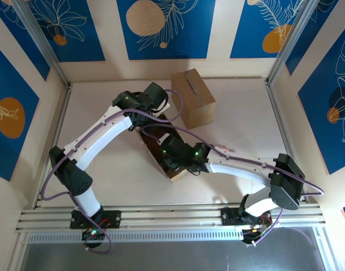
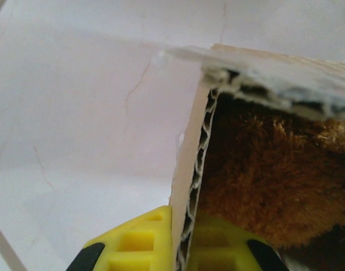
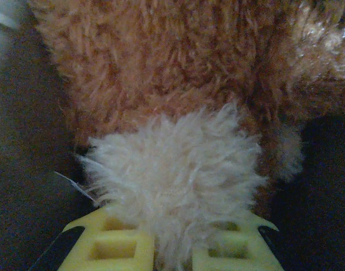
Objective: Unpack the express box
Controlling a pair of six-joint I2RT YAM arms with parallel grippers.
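The left gripper (image 2: pixel 180 244) pinched a wall of the open brown corrugated box (image 2: pixel 188 169) at the middle of the pale table (image 1: pixel 127 182), while the right gripper (image 3: pixel 172 248) clamped only the cream tuft (image 3: pixel 172 180) of the brown plush toy (image 3: pixel 178 62) inside it, a fluffy hold that might slip during lifting.

An open cardboard box (image 2: pixel 188 169) holds a brown plush toy (image 3: pixel 178 73).

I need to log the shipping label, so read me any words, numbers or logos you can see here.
No readable text anywhere.
The closed cardboard box: plain brown faces, no label.
The open box wall between the left fingers: bare cardboard.
The plush toy: no lettering.
The blue wall panels: leaf drawings, no letters.
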